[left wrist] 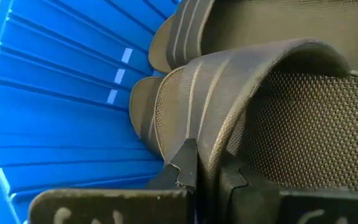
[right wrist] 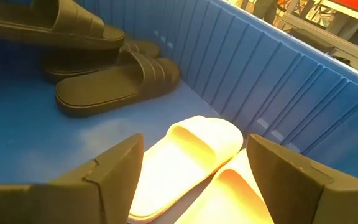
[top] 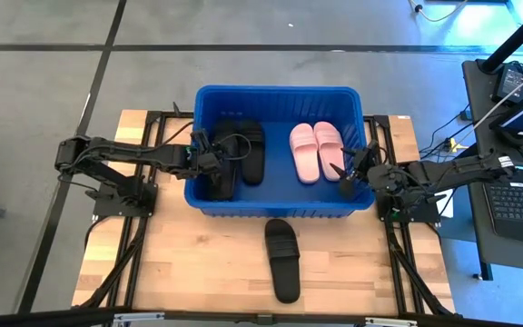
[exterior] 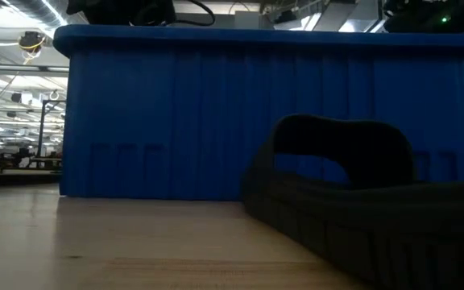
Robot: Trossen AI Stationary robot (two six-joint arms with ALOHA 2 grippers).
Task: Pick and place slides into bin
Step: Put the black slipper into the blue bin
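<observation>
Clearing slides into the bin (top: pixel 280 211): five in, one left.
Nearest, one black slide (top: pixel 282 258) lies on the table before the bin. Inside: the right gripper (top: pixel 346 173), fingers spread and empty, over two pink slides (top: pixel 315 150); the left gripper (top: pixel 209 156) pinches a strap among three black slides (top: pixel 240 154).

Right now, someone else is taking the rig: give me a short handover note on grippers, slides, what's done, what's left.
Left gripper: shut on the strap of a black slide, inside the bin at its left end.
Right gripper: open, holding nothing, hanging over the pink pair at the bin's right end.
In the bin: the pink pair and black slides stacked at the left; the exact black count is hard to tell.
Done: those are in.
Left: release the held slide, then pick the black slide on the table in front of the bin.
</observation>
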